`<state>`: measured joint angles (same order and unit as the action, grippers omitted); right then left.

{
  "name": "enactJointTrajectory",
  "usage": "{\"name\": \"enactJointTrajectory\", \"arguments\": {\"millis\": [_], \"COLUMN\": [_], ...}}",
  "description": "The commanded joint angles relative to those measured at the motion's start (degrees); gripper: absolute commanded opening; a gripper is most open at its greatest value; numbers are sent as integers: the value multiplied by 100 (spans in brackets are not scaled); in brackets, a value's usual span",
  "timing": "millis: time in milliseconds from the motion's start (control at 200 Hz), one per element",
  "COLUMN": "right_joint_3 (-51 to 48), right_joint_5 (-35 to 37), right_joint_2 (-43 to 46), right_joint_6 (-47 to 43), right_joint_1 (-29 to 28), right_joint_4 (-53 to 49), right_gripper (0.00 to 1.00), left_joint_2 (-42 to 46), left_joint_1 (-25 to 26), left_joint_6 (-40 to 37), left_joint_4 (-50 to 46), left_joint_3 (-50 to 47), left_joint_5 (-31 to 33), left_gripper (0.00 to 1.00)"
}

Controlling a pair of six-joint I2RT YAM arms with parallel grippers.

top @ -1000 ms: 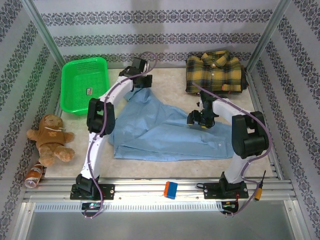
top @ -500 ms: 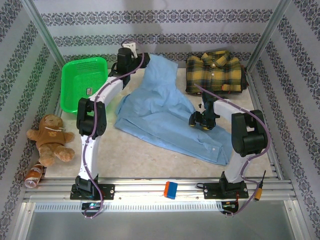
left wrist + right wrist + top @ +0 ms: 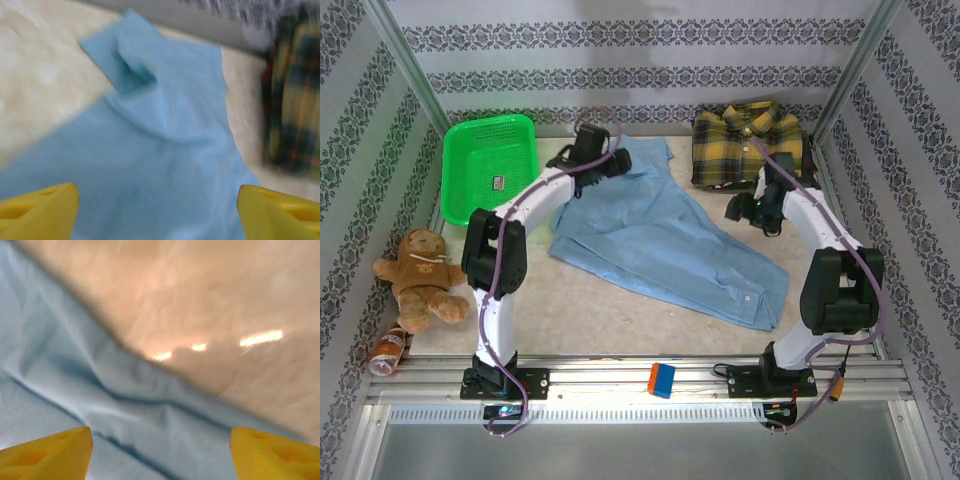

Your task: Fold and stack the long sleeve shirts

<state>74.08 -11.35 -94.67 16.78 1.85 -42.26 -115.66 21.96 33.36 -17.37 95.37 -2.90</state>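
We find the spread shirt [image 3: 660, 240] central, folded shirt [image 3: 748, 142] far right, basket [image 3: 485, 150] far left, bear [image 3: 420, 278] near left.

Blur softens the left wrist view: the plaid flannel shirt [image 3: 292, 100] is a smeared patch cut by the right edge. The light blue shirt [image 3: 100, 405] runs off the right wrist view's left and bottom edges. The tag [image 3: 497, 183] in the green basket [image 3: 480, 150] is unreadably small.

The blue shirt [image 3: 660, 240] is thin, matt cloth, softly wrinkled. The plaid shirt [image 3: 750, 145], far right, looks like thicker, fuzzier flannel. The basket [image 3: 475, 155], far left, is shiny plastic mesh. The table [image 3: 590, 310] is smooth, mottled and faintly glossy.
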Motion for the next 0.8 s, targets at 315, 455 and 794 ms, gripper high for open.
{"name": "enactJointTrajectory", "arguments": {"millis": [315,455,794], "right_joint_3": [851,966,1781], "right_joint_5": [-426,-847,-924], "right_joint_2": [-1537,-1719,-2722], "right_joint_6": [-737,-939,-729], "right_joint_1": [-32,-401,-913], "right_joint_4": [-120,41,-63], "right_gripper": [67,67,63], "left_joint_2": [789,1096,1336], "left_joint_1": [44,94,138], "left_joint_6": [830,859,796], "left_joint_4": [-791,-663,-285], "left_joint_3": [-2792,-3365,-3770], "left_joint_5": [553,375,174], "left_gripper": [75,72,72]}}
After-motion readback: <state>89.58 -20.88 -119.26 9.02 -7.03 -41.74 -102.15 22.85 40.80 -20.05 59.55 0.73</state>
